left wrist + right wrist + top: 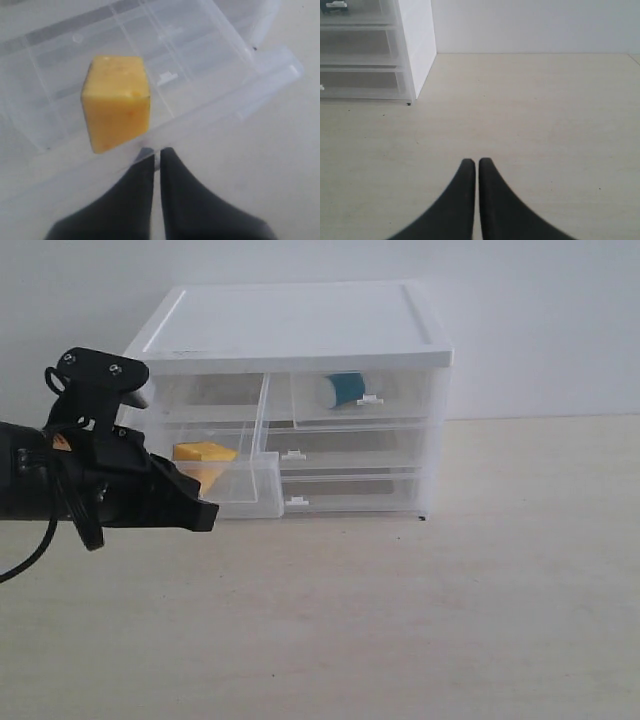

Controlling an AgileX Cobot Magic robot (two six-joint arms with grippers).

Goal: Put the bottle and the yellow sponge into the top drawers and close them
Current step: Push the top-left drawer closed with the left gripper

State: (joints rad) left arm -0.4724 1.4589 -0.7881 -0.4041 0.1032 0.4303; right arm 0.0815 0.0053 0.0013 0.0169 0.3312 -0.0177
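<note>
Drawer work at the white-topped cabinet (300, 325), as I watch from my remote station. The top left drawer (262, 485) (left as the ext. view shows it) stands pulled well out. The yellow sponge (205, 455) lies inside it, close behind the clear front wall.

The left gripper (205, 512) sits low in front of that drawer. Its black fingers (142, 175) are closed on the drawer's small clip handle. In the left wrist cam the tips come right up to the drawer's front wall from outside.

The bottle (345, 390) is in the top right drawer (400, 400), which sits pushed in flush w/ the cabinet face. Its teal label shows through the clear plastic, just beside the small white clip handle (370, 399).

Below, the two full-width drawers (350, 452) are both pushed in.

The right gripper (476, 162) is out of the ext. view. Its own cam shows the fingers together and empty over the bare pale table (545, 125), well apart from the cabinet's near corner.
</note>
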